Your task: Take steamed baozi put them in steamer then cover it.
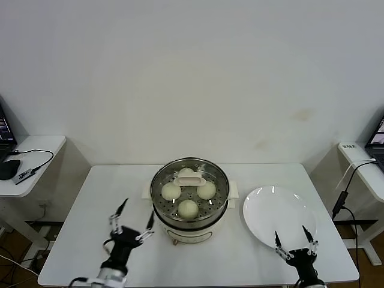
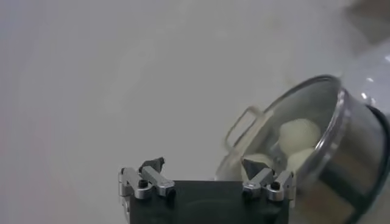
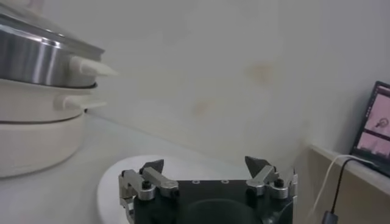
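The steel steamer stands on its white base mid-table. Several cream-white baozi lie on its perforated tray. The clear glass cover with its pale bar handle sits on the pot. My left gripper is open and empty, high over the table to the left of the steamer. In the left wrist view the lidded steamer and the baozi show beyond my left gripper. My right gripper is open and empty over the near edge of the white plate; it also shows in the right wrist view.
The white plate is empty, right of the steamer; it also shows in the right wrist view, with the steamer's side beyond. Side tables with cables and a mouse flank the table. A laptop stands at the right.
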